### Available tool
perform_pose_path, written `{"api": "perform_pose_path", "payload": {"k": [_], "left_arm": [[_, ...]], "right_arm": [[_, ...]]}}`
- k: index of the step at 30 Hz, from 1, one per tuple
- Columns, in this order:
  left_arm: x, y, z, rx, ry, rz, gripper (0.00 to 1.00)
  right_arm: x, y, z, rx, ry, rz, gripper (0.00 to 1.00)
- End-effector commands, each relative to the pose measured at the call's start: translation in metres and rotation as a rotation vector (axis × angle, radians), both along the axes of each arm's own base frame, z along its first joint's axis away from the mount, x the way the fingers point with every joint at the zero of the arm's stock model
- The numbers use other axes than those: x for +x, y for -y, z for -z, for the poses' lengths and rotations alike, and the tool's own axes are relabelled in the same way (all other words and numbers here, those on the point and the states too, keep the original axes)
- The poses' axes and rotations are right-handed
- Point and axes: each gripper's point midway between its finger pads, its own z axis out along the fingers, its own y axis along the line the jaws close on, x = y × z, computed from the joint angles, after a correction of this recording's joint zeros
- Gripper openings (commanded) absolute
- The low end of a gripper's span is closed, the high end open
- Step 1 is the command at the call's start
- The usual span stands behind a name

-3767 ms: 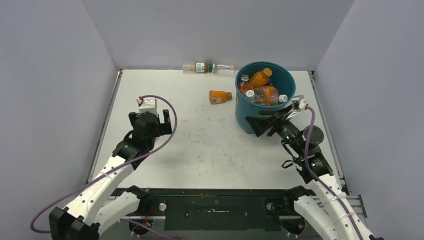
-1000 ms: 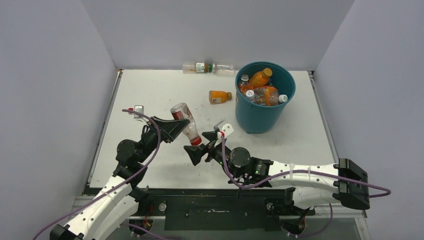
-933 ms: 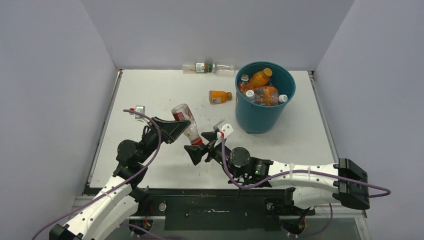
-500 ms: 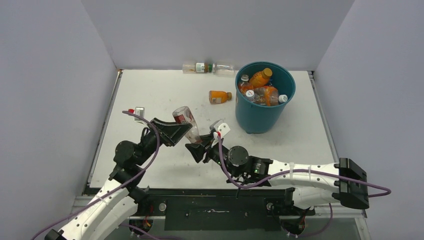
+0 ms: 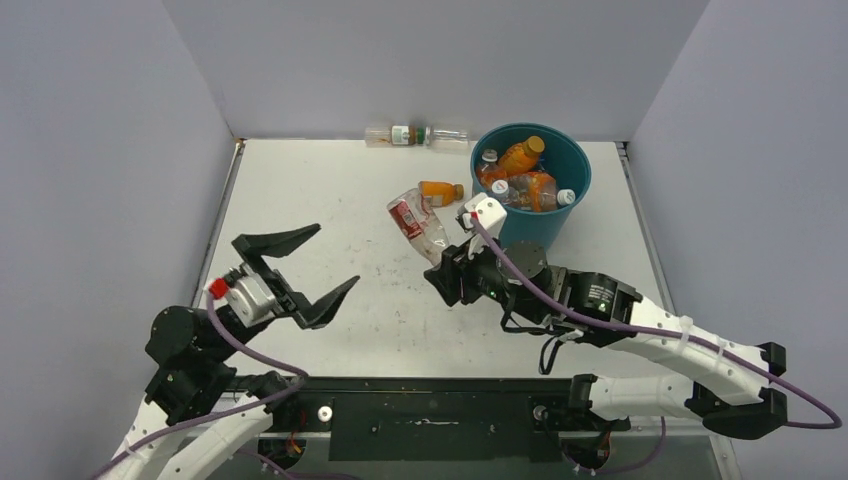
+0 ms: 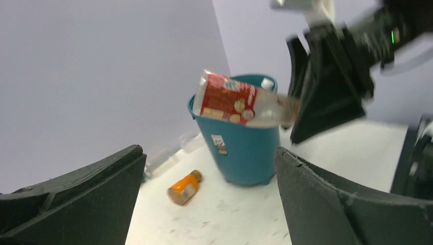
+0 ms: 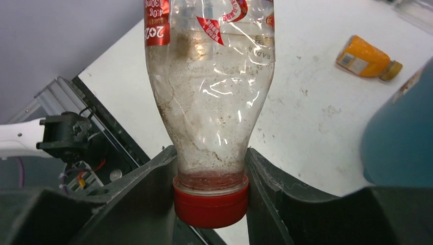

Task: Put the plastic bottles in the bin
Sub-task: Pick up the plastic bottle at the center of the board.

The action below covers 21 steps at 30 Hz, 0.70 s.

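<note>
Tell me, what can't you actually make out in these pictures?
- Top view: bottles deeper in the bin are hidden by its wall and the top layer; no full count.
- Left wrist view: the bin's white label is blurred, unreadable.
- Right wrist view: the held bottle runs off the top edge, base unseen.
- Top view: the two clear bottles lying farthest back are too small to read.

Pale lavender-grey walls (image 5: 430, 60) on three sides, white tabletop (image 5: 320, 180) (scuffed, speckled with small marks), black frame (image 5: 430, 402) along near edge, soft even light.
</note>
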Motion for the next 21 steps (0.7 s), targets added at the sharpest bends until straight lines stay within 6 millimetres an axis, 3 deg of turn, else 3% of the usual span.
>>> {"api": "perform_pose_path", "payload": {"k": [1,6,9,12,16,21], "left_arm": [[0.009,0.013,0.062,0.581,0.298,-0.027,0.96],[0.023,0.02,0.083,0.821,0.46,-0.044,0.96],[0.027,0.025,0.085,0.893,0.562,-0.091,0.96],[0.025,0.033,0.081,0.933,0.655,-0.136,0.96],[0.019,0.053,0.093,1.049,0.75,-0.145,0.96],[0.014,0.065,0.094,1.104,0.785,-0.132,0.96]], "right_arm": [[-0.021,0.043,0.032,-0.221,-0.173,-0.009,0.05],[-0.033,0.033,0.023,-0.192,-0.235,-0.085,0.05],[-0.037,0.023,0.023,-0.194,-0.256,-0.129,0.05],[-0.039,0.009,0.034,-0.221,-0.292,-0.174,0.05],[-0.035,-0.008,0.042,-0.245,-0.305,-0.204,0.05],[-0.03,-0.02,0.041,-0.257,-0.299,-0.227,0.05]]}}
